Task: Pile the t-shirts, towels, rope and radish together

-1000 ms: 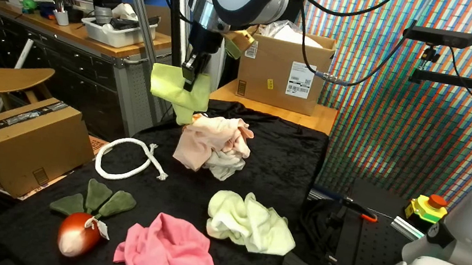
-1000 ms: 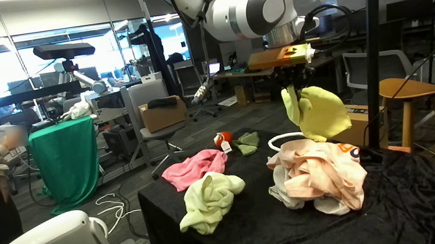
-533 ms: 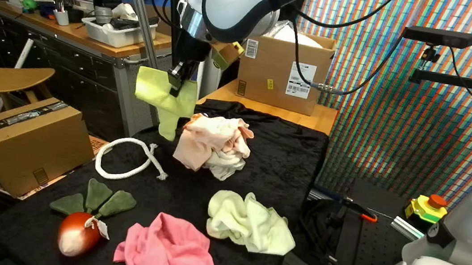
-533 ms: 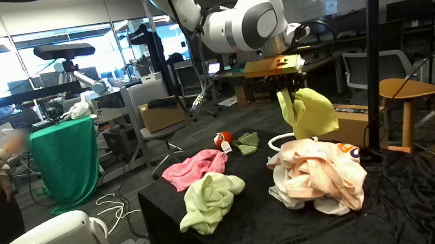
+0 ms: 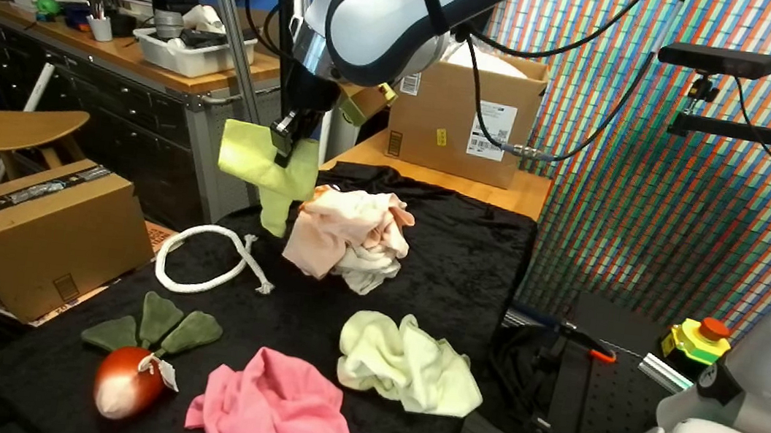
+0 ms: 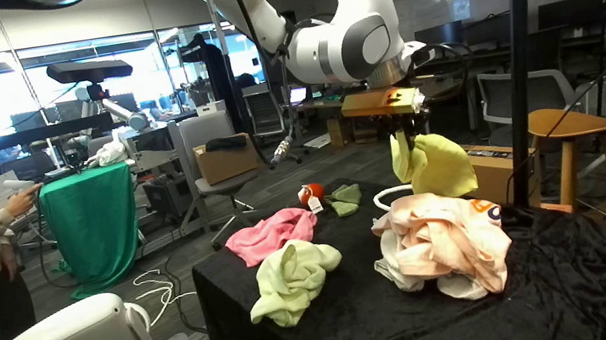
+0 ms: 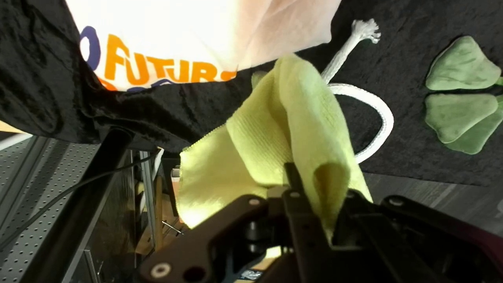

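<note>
In an exterior view I see the black-draped table (image 5: pixel 452 276) carrying the rope (image 5: pixel 189 289) left, radish (image 5: pixel 132 378) near left, pink cloth (image 5: pixel 277 413) near, pale green cloth (image 5: pixel 404 366) right, peach cloth (image 5: pixel 349 221) and grey cloth (image 5: pixel 366 267) heaped far.

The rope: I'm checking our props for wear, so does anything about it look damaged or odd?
Yes: in the wrist view, one end of the rope is frayed, its strands splaying loose, unlike the tight cord behind them. In an exterior view, its loop looks unbroken on the black cloth.
</note>
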You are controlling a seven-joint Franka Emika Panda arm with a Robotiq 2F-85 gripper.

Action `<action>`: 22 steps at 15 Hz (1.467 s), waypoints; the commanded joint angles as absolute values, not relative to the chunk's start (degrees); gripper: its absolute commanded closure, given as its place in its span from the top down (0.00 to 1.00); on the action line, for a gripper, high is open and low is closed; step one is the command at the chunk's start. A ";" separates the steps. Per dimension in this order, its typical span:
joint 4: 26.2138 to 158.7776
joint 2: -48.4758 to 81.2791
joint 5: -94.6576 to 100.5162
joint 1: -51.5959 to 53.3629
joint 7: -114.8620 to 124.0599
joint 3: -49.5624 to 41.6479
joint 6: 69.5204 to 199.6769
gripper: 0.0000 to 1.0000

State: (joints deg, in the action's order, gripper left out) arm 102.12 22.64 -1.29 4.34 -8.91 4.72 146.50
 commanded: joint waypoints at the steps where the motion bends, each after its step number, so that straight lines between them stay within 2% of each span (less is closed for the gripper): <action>1: 100.45 23.46 -1.09 4.26 -7.16 4.89 147.18 0.46; 8: 100.60 23.02 -0.68 4.45 -4.89 4.41 146.35 0.98; 22: 102.77 20.65 3.84 7.19 -6.59 5.52 137.78 1.00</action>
State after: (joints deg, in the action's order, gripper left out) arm 101.77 22.26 2.25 6.39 -6.22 4.95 139.10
